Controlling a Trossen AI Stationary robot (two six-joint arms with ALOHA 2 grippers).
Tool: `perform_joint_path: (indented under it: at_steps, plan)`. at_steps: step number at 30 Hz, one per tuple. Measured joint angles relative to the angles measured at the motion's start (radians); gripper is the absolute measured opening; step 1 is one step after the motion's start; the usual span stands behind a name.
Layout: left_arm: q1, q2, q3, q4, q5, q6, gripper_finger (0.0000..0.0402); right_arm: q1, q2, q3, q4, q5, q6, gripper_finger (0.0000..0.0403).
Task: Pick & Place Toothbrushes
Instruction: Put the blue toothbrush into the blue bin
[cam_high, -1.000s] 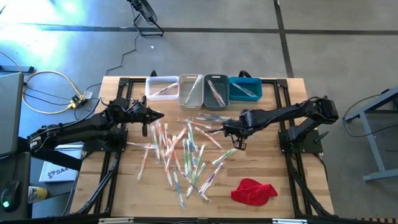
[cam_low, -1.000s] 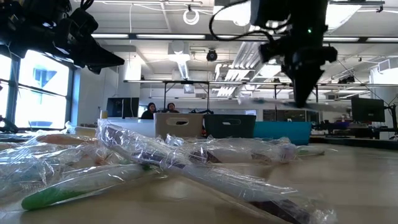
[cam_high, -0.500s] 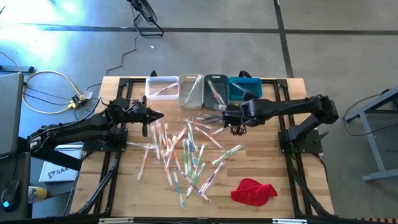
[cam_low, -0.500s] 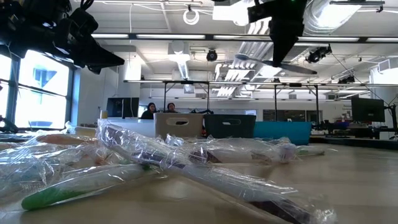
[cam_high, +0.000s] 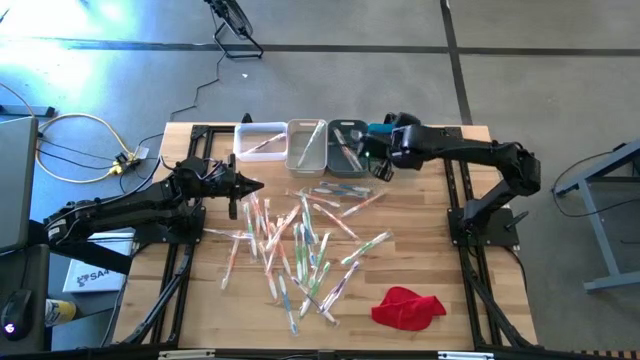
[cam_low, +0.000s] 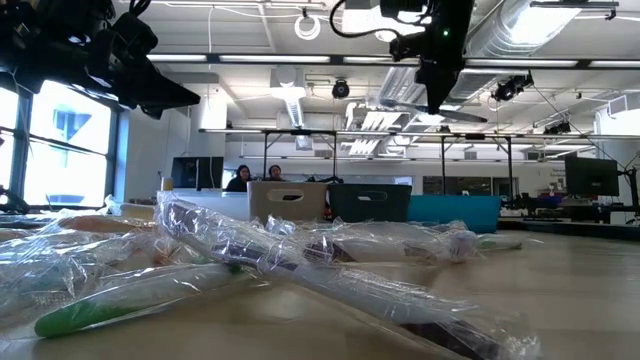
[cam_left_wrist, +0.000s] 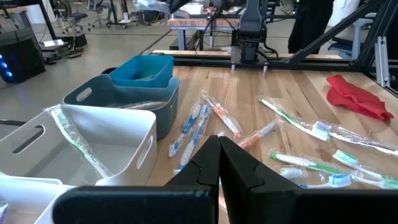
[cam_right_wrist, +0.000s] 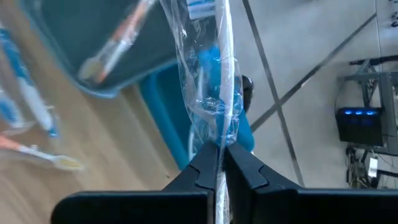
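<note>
Wooden slats make up the bench (cam_high: 420, 250), which stands on a grey floor in a large workshop with ceiling lights and monitors beyond.

At the bench's far edge the right gripper (cam_high: 378, 152) hangs above the row of bins, over the border between the grey bin (cam_high: 347, 146) and the blue bin (cam_high: 396, 142). Its fingers are pressed together on a wrapped toothbrush (cam_right_wrist: 214, 68) with a white handle; in the right wrist view the clear wrapper stretches straight out from the fingertips, with the blue bin just beyond it and the grey bin, holding an orange-handled brush, off to one side. In the low view this gripper (cam_low: 434, 100) sits high over the bins with the wrapper jutting out sideways.

The left gripper (cam_high: 258, 185) hovers with its fingers closed on nothing, pointing toward the right arm across the bench. Just ahead of it and below lies the pile of toothbrushes (cam_high: 295, 250), dozens of wrapped sticks with pink, orange, green, blue and white handles, scattered over the middle of the bench. In the left wrist view the gripper (cam_left_wrist: 219, 146) shows its two dark fingers meeting at the tip, with the beige bin (cam_left_wrist: 106, 140) close alongside and loose brushes spread ahead. The white bin (cam_high: 260, 140) sits nearest this gripper in the row, and the beige bin next to it holds one brush.

A red cloth (cam_high: 407, 306) lies well away from both grippers, at the near edge on the right arm's side.
</note>
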Motion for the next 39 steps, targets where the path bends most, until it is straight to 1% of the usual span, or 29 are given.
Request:
perform_joint_path:
  at_steps: [4, 10, 21, 31, 34, 39]
  plan:
    - [0.000, 0.000, 0.000, 0.000, 0.000, 0.000, 0.0000, -0.079, 0.000, 0.000, 0.018, -0.004, -0.045, 0.0006]
    - [0.000, 0.000, 0.000, 0.000, 0.000, 0.000, 0.0000, -0.172, 0.000, -0.003, 0.036, -0.013, -0.069, 0.0005]
    - [0.000, 0.000, 0.000, 0.000, 0.000, 0.000, 0.0000, -0.278, 0.007, -0.098, 0.165, -0.012, -0.086, 0.0005]
    - [0.000, 0.000, 0.000, 0.000, 0.000, 0.000, 0.0000, -0.305, 0.007, -0.193, 0.343, -0.034, -0.123, 0.0005]
    - [0.000, 0.000, 0.000, 0.000, 0.000, 0.000, 0.0000, -0.306, 0.007, -0.213, 0.413, -0.083, -0.121, 0.0005]
    - [0.000, 0.000, 0.000, 0.000, 0.000, 0.000, 0.0000, -0.311, 0.007, -0.243, 0.475, -0.102, -0.120, 0.0005]
